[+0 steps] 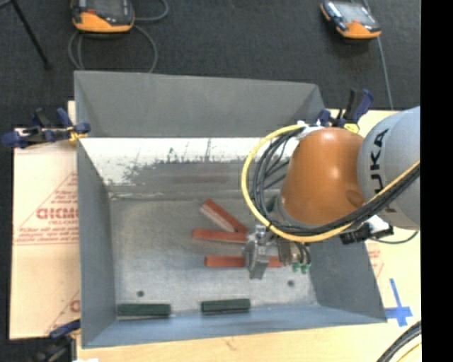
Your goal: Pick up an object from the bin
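Dark carpet floor (226, 42) with two orange devices (102, 15) lying on it

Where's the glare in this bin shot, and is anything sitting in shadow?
Camera view: the brightest patch is a pale band along the bin's back wall; the orange wrist cover carries a soft sheen; the two dark green bars lie by the dimmer front edge; the red-brown bars cast no hard shadow.
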You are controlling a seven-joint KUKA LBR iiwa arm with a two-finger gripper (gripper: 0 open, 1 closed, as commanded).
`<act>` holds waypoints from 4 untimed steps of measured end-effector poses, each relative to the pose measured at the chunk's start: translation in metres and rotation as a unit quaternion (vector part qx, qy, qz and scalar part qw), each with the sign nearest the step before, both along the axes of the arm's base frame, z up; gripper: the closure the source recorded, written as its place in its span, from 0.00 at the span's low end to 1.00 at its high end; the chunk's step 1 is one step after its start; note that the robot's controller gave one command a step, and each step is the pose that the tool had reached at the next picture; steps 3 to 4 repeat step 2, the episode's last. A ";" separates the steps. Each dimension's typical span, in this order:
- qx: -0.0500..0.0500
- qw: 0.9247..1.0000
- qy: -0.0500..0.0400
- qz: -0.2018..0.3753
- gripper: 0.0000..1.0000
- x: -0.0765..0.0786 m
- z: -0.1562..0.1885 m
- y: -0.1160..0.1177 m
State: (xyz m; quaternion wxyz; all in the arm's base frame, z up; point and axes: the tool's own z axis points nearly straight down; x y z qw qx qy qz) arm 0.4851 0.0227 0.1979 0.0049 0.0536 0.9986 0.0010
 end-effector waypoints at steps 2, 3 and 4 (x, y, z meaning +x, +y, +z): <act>-0.004 0.963 0.000 0.270 1.00 0.029 0.235 -0.045; -0.004 0.963 0.000 0.270 1.00 0.029 0.235 -0.045; -0.004 0.963 0.000 0.270 1.00 0.029 0.235 -0.045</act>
